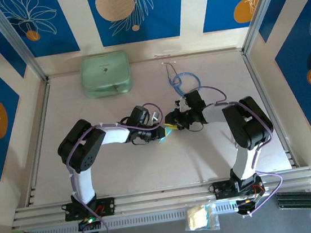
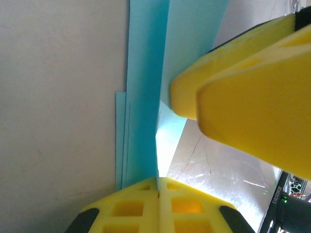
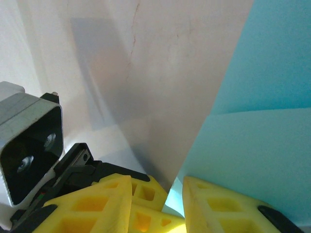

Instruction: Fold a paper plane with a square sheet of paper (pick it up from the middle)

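Light-blue paper (image 2: 146,73) stands on edge between the two grippers, above the middle of the table (image 1: 150,168). It is already creased into several long layers whose edges lie stepped beside one another. The left gripper (image 2: 158,194) has its yellow fingers pressed together on the lower end of the layers, with no gap between them. The right gripper (image 3: 167,194) meets it from the other side. Its jaws stand apart with the paper's edge in the gap, and they do not look pressed home. Part of that gap is hidden, so this is a judgement.

This sheet should handle as very light and limp — a single layer will bow or flutter, while the stacked folds are stiffer along the crease. It is also smooth, so it could slip from foam pads under a sideways pull, and a hard tug could tear or crumple it. The safest hold is probably on the layered band near the crease rather than a loose flap — squarely, with both pads flat on the paper.
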Available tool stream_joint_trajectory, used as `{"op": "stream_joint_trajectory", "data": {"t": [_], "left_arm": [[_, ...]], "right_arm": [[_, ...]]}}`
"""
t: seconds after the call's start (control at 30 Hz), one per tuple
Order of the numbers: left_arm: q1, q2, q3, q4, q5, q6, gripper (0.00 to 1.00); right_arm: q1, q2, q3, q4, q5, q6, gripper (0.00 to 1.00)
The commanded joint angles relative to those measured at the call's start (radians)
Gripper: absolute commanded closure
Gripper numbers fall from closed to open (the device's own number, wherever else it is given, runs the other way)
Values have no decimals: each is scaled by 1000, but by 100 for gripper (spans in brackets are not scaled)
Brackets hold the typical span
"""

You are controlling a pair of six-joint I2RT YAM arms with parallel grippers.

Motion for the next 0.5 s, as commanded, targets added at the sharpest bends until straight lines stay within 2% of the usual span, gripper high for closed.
{"op": "stream_joint_trajectory", "data": {"t": [0.0, 0.47], "left_arm": [[10, 24, -14, 7, 13, -2, 93], [11, 40, -11, -18, 4, 2, 90]], "right_arm": [[8, 26, 27, -35, 2, -23, 67], [10, 47, 49, -89, 51, -42, 68]]}}
